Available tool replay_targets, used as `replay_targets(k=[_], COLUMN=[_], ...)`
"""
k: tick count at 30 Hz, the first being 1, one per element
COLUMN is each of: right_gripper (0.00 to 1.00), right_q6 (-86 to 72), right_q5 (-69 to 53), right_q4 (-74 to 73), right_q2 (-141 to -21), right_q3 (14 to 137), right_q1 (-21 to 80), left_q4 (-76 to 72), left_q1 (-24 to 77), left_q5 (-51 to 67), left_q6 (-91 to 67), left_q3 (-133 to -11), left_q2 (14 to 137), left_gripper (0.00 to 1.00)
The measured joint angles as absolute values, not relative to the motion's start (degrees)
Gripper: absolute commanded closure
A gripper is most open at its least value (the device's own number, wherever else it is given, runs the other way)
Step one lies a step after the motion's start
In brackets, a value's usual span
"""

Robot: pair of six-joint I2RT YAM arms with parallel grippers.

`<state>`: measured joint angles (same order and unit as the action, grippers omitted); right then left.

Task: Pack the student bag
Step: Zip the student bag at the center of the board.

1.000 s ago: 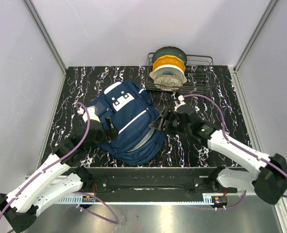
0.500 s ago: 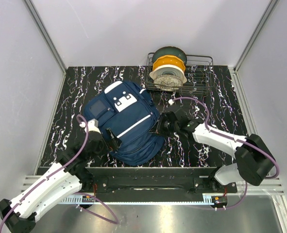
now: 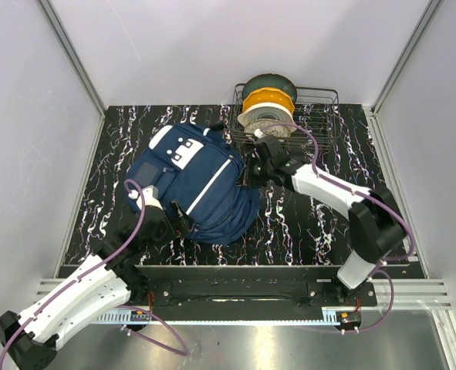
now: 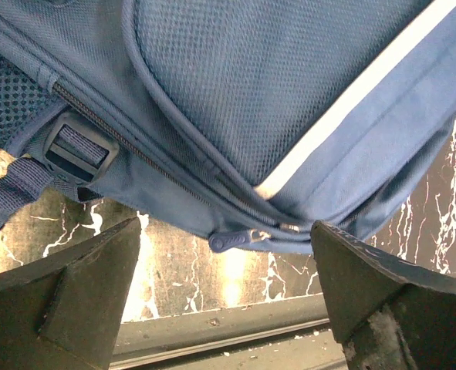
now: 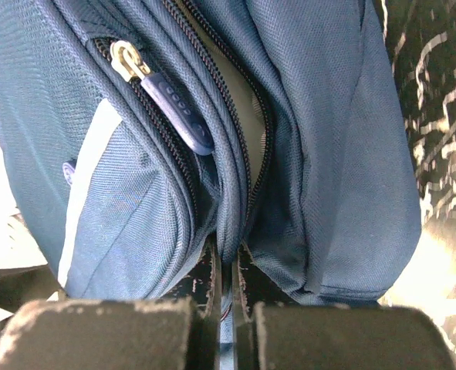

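The student bag (image 3: 200,181), a large navy backpack with white patches and a thin white stripe, lies flat on the black marbled table (image 3: 312,220). My right gripper (image 3: 251,171) is at the bag's right edge, shut on a fold of navy fabric beside the main zipper. In the right wrist view the bag (image 5: 343,154) fills the frame; my right gripper (image 5: 229,266) pinches its seam, a blue zipper pull (image 5: 177,112) and pale lining (image 5: 239,92) above. My left gripper (image 3: 177,220) stands open at the bag's near-left edge. In the left wrist view the bag (image 4: 289,92) hangs above my left gripper (image 4: 226,258), a zipper pull (image 4: 231,240) between the fingers, untouched.
A wire basket (image 3: 320,123) at the back right holds several dishes, just behind my right wrist. A black rail (image 3: 235,274) runs along the table's near edge. Grey walls close in both sides.
My right gripper has closed on the bag's edge and moved toward the back left. The bag shifted and turned toward the far left. The left gripper stayed open near the bag's near edge.
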<state>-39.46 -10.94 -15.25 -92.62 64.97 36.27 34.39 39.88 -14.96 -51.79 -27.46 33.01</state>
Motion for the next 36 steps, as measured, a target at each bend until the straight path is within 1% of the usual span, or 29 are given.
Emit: replay_targets(k=[4, 5, 6, 7, 8, 9, 10, 11, 14, 16, 18, 24, 26, 30, 31, 32, 34, 35, 36], right_gripper=[1.0, 0.96, 0.91, 0.78, 0.69, 0.66, 0.56, 0.51, 0.39, 0.39, 0.39, 0.37, 0.37, 0.37, 0.37, 0.37, 0.37, 0.37, 0.37], right_q6=[-33.56, -32.6, -31.83, -31.14, -30.68, -30.57, -29.78, -29.65, -29.32, -29.47, -29.71, -31.79, -34.04, -37.06, -37.78, -38.72, -39.88, -40.42, -40.86], right_q5=[-12.75, -13.08, -13.21, -13.21, -13.21, -13.19, -12.84, -12.6, -10.7, -9.5, -8.36, -6.7, -6.63, -7.44, -7.68, -8.01, -8.25, -8.29, -8.29], right_q4=[-17.43, -17.58, -17.82, -17.98, -18.02, -18.11, -18.48, -18.65, -18.55, -18.39, -18.55, -19.59, -19.86, -18.61, -18.61, -18.68, -18.76, -18.65, -18.63], right_q2=[-100.6, -102.28, -103.46, -104.47, -104.81, -104.86, -104.66, -104.4, -101.95, -99.09, -95.53, -86.72, -82.35, -79.18, -78.08, -76.71, -75.0, -74.39, -73.93], right_q3=[73.34, 74.94, 76.18, 77.28, 77.8, 77.93, 77.97, 77.84, 75.31, 72.55, 69.58, 62.65, 59.61, 57.08, 56.25, 55.29, 54.5, 54.39, 54.35], right_q1=[35.73, 35.7, 35.73, 35.73, 35.73, 35.73, 35.73, 35.73, 35.73, 35.75, 35.75, 35.75, 35.75, 35.79, 35.79, 35.81, 35.86, 35.88, 35.88], left_q4=[34.68, 34.44, 34.0, 33.36, 32.42, 31.29, 30.02, 29.26, 26.68, 25.61, 25.21, 25.52, 25.58, 25.5, 25.74, 25.96, 26.0, 25.8, 25.74], left_q1=[39.88, 39.88, 39.88, 39.88, 39.88, 39.88, 39.88, 39.88, 39.88, 39.88, 39.9, 39.79, 38.92, 38.3, 38.15, 37.93, 37.1, 36.27, 35.51], left_q5=[-15.97, -16.27, -16.45, -16.64, -16.91, -17.39, -18.0, -18.46, -20.6, -21.74, -22.61, -27.0, -27.86, -26.65, -26.09, -25.56, -24.01, -23.24, -22.68], left_q6=[-51.33, -51.33, -51.35, -51.35, -51.35, -51.37, -51.31, -51.37, -51.51, -51.57, -51.57, -53.65, -55.24, -56.9, -57.69, -58.39, -60.07, -60.84, -61.43], left_q3=[-27.46, -27.29, -26.85, -26.24, -25.34, -24.21, -22.87, -21.89, -19.57, -19.44, -19.44, -19.68, -19.86, -19.88, -19.88, -19.86, -19.59, -19.22, -18.81], left_q2=[32.18, 31.88, 31.51, 31.18, 31.05, 30.92, 30.87, 30.92, 30.89, 30.61, 28.86, 20.23, 19.46, 21.06, 21.85, 22.28, 22.2, 21.69, 21.3], left_gripper=[0.04, 0.04, 0.05, 0.07, 0.12, 0.12, 0.13, 0.14, 0.13, 0.12, 0.06, 0.05, 0.05, 0.05, 0.05, 0.09, 0.14, 0.18, 0.18])
